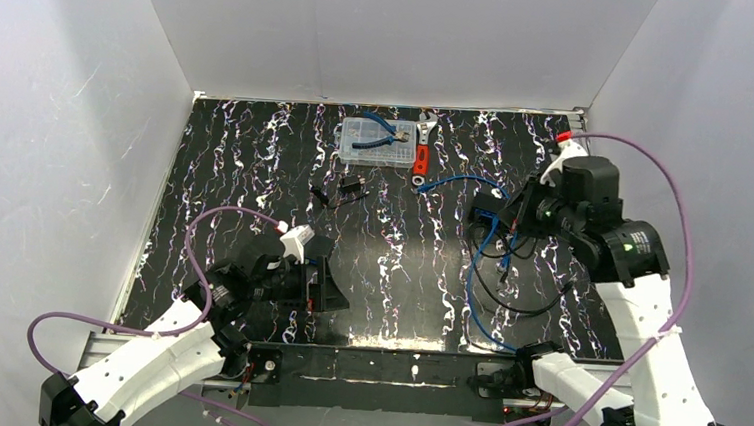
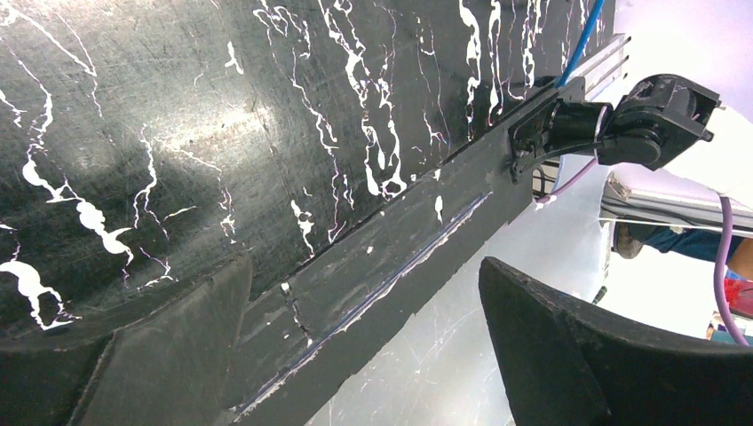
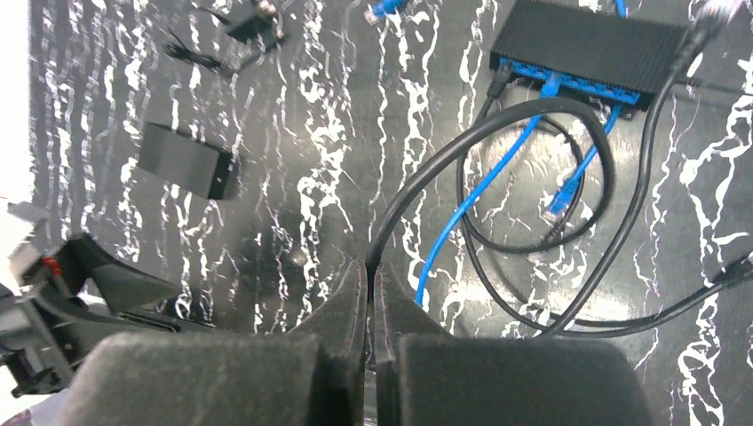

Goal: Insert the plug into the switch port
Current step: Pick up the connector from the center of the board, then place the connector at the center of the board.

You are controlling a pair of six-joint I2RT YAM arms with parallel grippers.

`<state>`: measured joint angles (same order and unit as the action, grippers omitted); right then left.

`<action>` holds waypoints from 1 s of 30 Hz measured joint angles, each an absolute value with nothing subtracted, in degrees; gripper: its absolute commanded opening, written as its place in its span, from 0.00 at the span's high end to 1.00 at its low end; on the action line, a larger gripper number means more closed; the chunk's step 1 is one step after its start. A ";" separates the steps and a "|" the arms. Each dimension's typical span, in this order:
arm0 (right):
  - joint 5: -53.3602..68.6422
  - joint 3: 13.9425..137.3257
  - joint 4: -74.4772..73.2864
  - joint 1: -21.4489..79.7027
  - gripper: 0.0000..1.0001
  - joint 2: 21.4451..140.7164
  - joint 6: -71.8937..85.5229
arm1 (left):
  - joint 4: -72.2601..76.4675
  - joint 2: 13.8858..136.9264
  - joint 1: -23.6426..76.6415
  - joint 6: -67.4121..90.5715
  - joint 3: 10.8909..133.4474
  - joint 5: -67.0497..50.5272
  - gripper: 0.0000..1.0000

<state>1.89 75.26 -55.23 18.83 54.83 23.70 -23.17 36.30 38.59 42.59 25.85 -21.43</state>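
The right gripper (image 3: 368, 266) hangs above the right half of the black, white-veined desk (image 1: 256, 164). Its jaws are pinched tight on a black cable (image 3: 426, 173), with only the cord between the pads. From the jaws the cable sweeps up and round in a wide loop on the desk. One end runs to the left corner of the flat matte-black rectangular switch (image 3: 590, 40); the pictures do not show whether that end is seated.

The switch lies on the right side of the desk, just left of the right gripper in the top view. Its row of blue-lined ports (image 3: 577, 84) runs along the near edge. A thin blue cable (image 3: 469, 213) leaves that edge and trails toward the near side. A loose blue plug (image 3: 559, 200) lies on the desk just near of the switch, inside the black loop and in no port.

The left gripper (image 2: 362, 266) is low over the near edge of the desk on the left side, well apart from the switch. Its jaws are spread wide with nothing between them.

A smaller black rectangular block (image 3: 186, 160) lies left of the loop. At the far middle are a clear plastic parts box (image 1: 378, 141) and, just right of it, a red-handled wrench (image 1: 422, 154).
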 measured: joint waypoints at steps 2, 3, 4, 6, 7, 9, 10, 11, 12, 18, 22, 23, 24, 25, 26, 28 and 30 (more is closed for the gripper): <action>1.90 78.41 -56.28 18.83 0.99 54.88 23.69 | -23.17 36.73 38.61 42.58 25.85 -21.95 0.00; 1.93 79.85 -56.78 18.83 0.99 55.03 23.67 | -23.18 36.97 38.61 42.57 25.85 -22.21 0.00; 2.05 81.31 -57.26 18.83 0.99 55.29 23.65 | -23.17 37.24 38.61 42.56 25.85 -22.50 0.00; 2.78 84.37 -57.82 18.83 0.99 56.24 23.64 | -23.18 37.60 38.61 42.50 25.85 -23.17 0.00; 3.20 85.82 -57.98 18.83 0.99 56.81 23.63 | -23.18 37.73 38.61 42.45 25.86 -23.50 0.00; 3.75 88.49 -58.33 18.83 0.99 57.88 23.59 | -23.20 37.79 38.61 42.39 25.87 -24.04 0.01; 3.85 89.72 -58.53 18.83 0.99 58.36 23.58 | -23.20 37.77 38.61 42.38 25.87 -24.30 0.01; 3.86 91.21 -58.80 18.83 0.99 58.88 23.50 | -23.21 37.74 38.61 42.37 25.88 -24.51 0.01; 3.88 92.81 -59.07 18.83 0.99 59.40 23.41 | -23.22 37.69 38.61 42.37 25.89 -24.63 0.00; 6.03 105.49 -59.83 18.83 0.99 62.98 23.17 | -23.27 37.59 38.61 42.34 25.99 -24.82 0.00; 8.79 110.88 -58.18 18.83 0.99 64.63 23.73 | -23.50 37.89 38.63 42.33 26.10 -24.82 0.00; 9.47 111.80 -57.66 18.83 0.99 65.01 23.91 | -23.61 37.88 38.63 42.32 26.17 -24.82 0.00; 10.26 112.54 -56.87 18.83 0.99 65.39 24.17 | -23.74 37.86 38.63 42.31 26.25 -24.82 0.00; 11.14 112.95 -55.92 18.83 0.99 65.68 24.52 | -23.90 37.83 38.63 42.33 26.36 -24.81 0.00; 12.10 113.09 -54.92 18.83 0.99 65.92 25.00 | -24.16 37.76 38.63 42.32 26.53 -24.79 0.00; 14.17 113.07 -53.37 18.83 0.99 66.50 25.81 | -24.76 37.49 38.63 42.30 27.21 -24.66 0.00; 16.23 112.48 -51.64 18.98 0.99 67.23 26.74 | -25.20 36.92 38.63 42.22 28.03 -24.42 0.00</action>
